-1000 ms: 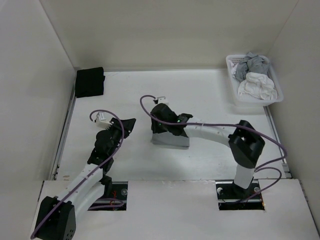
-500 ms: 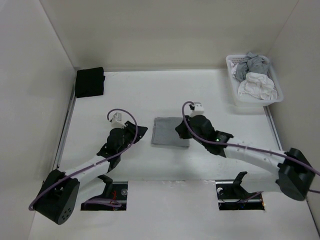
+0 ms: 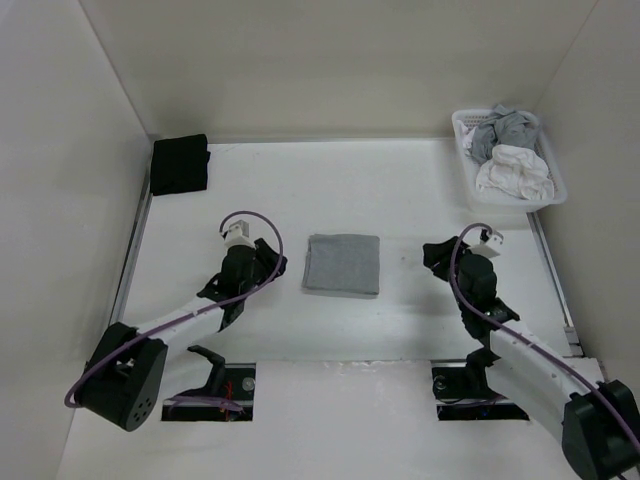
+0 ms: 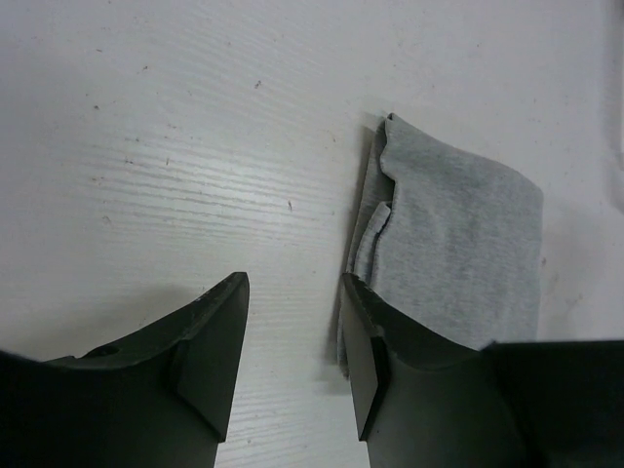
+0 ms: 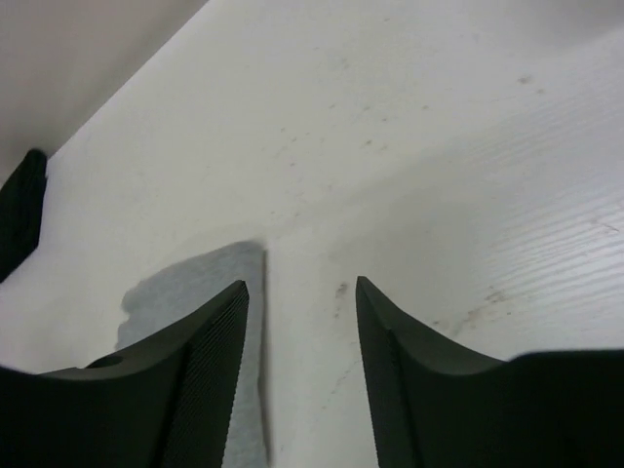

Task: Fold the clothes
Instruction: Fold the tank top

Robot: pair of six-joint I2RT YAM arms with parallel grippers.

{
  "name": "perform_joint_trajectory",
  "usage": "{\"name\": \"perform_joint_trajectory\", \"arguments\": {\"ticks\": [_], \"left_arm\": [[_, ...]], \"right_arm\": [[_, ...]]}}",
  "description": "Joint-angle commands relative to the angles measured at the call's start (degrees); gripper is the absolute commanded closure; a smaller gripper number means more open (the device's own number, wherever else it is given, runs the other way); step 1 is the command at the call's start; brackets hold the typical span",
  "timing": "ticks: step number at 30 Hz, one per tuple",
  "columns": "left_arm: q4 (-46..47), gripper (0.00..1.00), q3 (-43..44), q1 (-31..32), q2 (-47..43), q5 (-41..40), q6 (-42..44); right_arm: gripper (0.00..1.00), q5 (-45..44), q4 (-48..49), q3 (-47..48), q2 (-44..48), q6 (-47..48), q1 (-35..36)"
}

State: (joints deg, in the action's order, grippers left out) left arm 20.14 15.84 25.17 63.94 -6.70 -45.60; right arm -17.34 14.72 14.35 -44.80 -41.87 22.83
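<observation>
Grey T-shirt [image 3: 342, 264] lies folded on the counter [image 3: 400, 190]. The left hand [image 3: 268, 266] and right hand [image 3: 433, 256] gape empty; lift clear without snagging.

Bright, even light over the white table [image 3: 400, 190]; soft shadows. Wrist views: fingers [image 4: 210, 351] dark, seemingly slightly out of focus.

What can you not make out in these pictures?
- Grey T-shirt, top view: inner layers hidden by its own top fold.
- Left wrist view: the shirt's near corner is behind the left fingers.
- Black bundle, right wrist view: cut off by the left edge.
- Basket, top view: bottom hidden under heaped garments.
</observation>
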Motion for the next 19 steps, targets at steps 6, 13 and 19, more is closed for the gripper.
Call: {"name": "perform_joint_trajectory", "arguments": {"ticks": [6,13,19], "left_arm": [[-3.18,0.55,5.61,-0.16,2.77,-0.24,4.56],[-1.86,0.57,7.28,1.24,4.35,-0.33,4.82],[-1.69,0.53,8.78,1.86,6.28,-0.07,5.17]], "right_arm": [[0.42,3.81,13.75,-4.77,-3.28,0.56,-4.68],[0.41,4.69,14.20,-2.49,-9.78,0.29,-5.03],[0.41,4.07,14.20,-2.31,-10.05,0.65,-4.68]]}}
